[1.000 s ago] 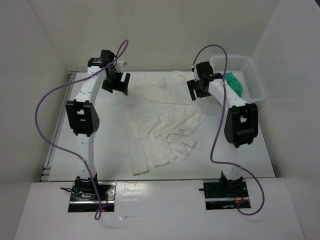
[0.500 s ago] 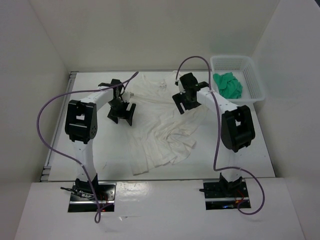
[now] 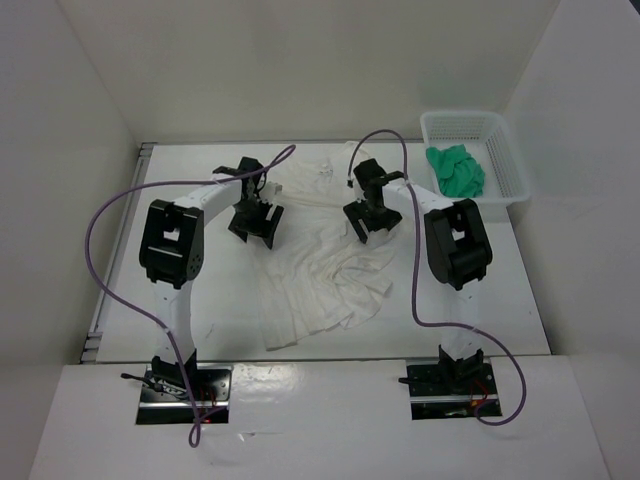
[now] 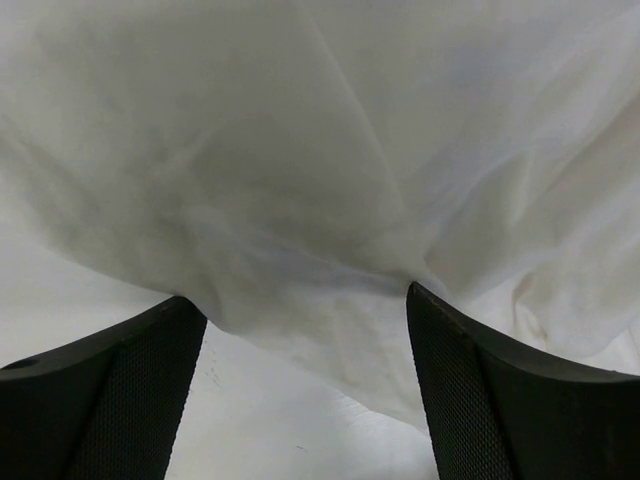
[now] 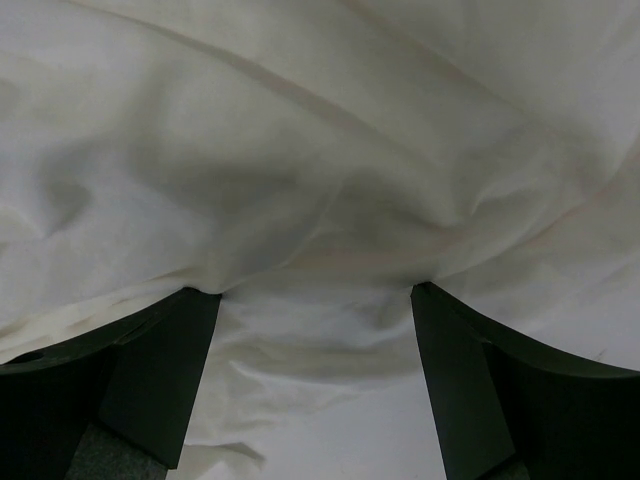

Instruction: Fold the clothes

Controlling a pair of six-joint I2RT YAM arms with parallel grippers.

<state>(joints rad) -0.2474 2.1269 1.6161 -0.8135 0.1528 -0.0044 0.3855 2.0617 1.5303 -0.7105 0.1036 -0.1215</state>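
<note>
The clothes (image 3: pixel 322 268) are one large white wrinkled garment spread down the middle of the table. My left gripper (image 3: pixel 256 228) is low over its left edge, and my right gripper (image 3: pixel 362 226) is low over its upper right part. In the left wrist view the garment (image 4: pixel 330 150) fills the top. Its hem runs between the wide-apart fingers of the left gripper (image 4: pixel 300 300), with bare table below. The right wrist view shows folds of the garment (image 5: pixel 300 150) lying between the spread fingers of the right gripper (image 5: pixel 315 292). Neither gripper has closed on the fabric.
A white mesh basket (image 3: pixel 512 165) stands at the back right corner with a small green cloth (image 3: pixel 456 170) in it. White walls close in the table at the back and on both sides. Purple cables loop off both arms.
Both arms came in from the back of the table and dropped onto the garment, the left at its left edge, the right at its upper right. The left jaws narrowed slightly.
</note>
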